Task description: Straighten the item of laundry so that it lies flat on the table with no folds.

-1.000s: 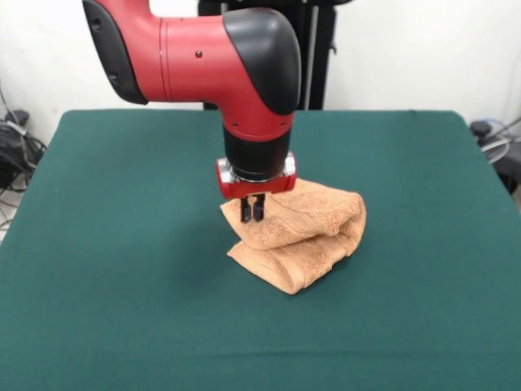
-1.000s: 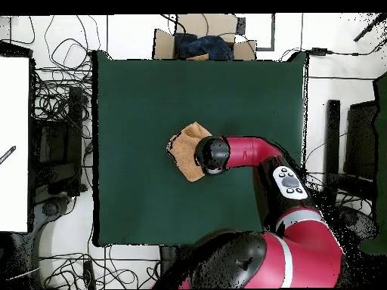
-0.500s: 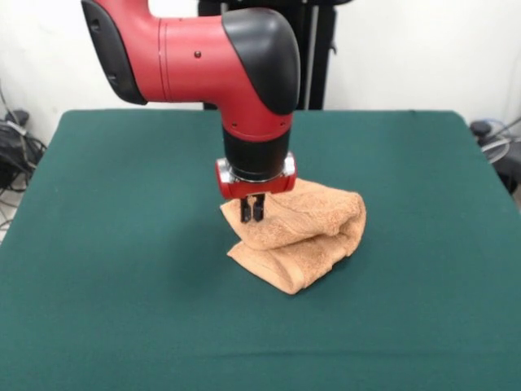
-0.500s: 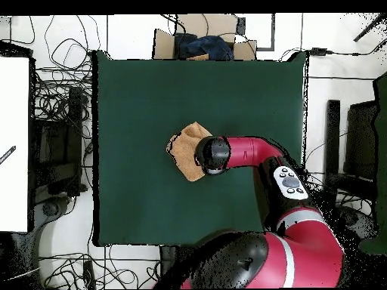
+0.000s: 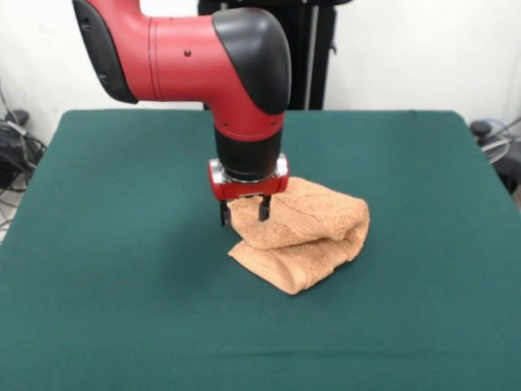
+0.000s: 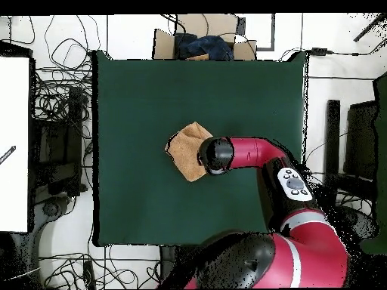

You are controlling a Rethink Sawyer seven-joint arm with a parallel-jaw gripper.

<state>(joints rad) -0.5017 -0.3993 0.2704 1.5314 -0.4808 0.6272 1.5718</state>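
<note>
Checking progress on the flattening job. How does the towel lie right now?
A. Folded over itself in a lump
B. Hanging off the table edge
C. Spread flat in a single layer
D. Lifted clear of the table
A: the towel lies doubled in stacked layers on the table, with the open gripper at its edge.

A plain white wall (image 5: 423, 49) runs behind the scene, with a black upright stand (image 5: 313, 53) set against it. The floor (image 6: 317, 106) is pale and strewn with tangled black cables (image 6: 57, 98). A white panel (image 6: 13, 143) lies at one side, and an open cardboard box (image 6: 202, 45) holds dark blue cloth
</note>
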